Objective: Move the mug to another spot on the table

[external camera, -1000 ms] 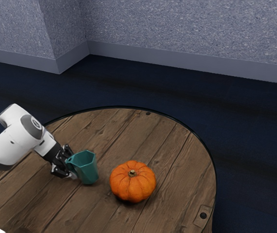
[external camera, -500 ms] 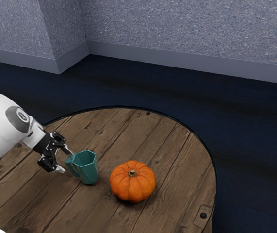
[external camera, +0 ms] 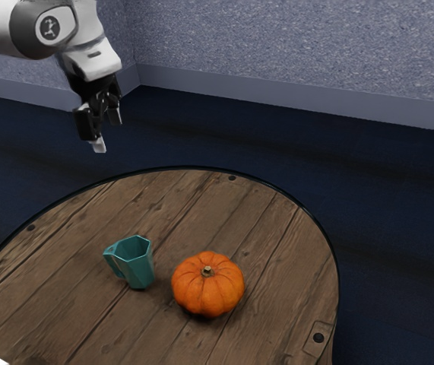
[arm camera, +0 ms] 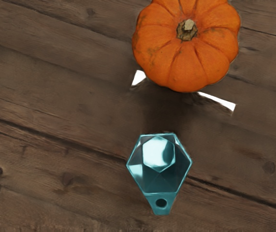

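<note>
Mug [external camera: 131, 261] [arm camera: 159, 164] upright on worktop [external camera: 239, 220], pumpkin [external camera: 207, 284] [arm camera: 186, 43] just beside mug. Pincer [external camera: 106, 131] high above mug, fingers apart, empty.

A teal, faceted mug [external camera: 131, 262] [arm camera: 159, 164] is seen standing upright, mouth upward, its handle pierced by a round hole. It is found well below the jaws of the gripper [external camera: 104, 129], untouched by them.

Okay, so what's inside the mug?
Nothing. Looking down from the wrist view, the mug shows its bare teal floor and inner walls. In the exterior view its near wall covers the bottom.
</note>
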Robot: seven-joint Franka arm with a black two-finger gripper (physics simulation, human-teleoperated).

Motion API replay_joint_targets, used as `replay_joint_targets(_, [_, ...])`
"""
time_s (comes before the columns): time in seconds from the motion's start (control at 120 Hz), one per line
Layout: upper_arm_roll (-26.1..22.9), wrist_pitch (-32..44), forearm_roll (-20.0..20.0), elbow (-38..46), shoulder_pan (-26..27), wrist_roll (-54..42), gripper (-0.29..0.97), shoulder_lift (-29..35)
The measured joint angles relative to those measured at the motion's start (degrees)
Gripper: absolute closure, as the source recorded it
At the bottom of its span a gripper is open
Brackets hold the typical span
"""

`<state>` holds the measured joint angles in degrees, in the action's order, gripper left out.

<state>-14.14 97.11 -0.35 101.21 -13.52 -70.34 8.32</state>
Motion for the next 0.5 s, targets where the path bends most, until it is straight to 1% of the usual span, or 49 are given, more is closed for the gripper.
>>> replay_joint_targets(0.1, [-1.6,-3.8,1.5,-0.4,0.2,10.2,0.0,-0.7])
replay_joint_targets(0.267, [-0.4,-7.5,3.1,-0.5,-0.1,24.0,0.0,-1.4])
replay_joint_targets(0.35, [-0.7,-8.8,4.4,-0.7,-0.6,30.1,0.0,-1.6])
replay_joint_targets(0.5, [-2.9,-10.8,5.9,-4.9,-0.1,39.3,0.0,-1.6])
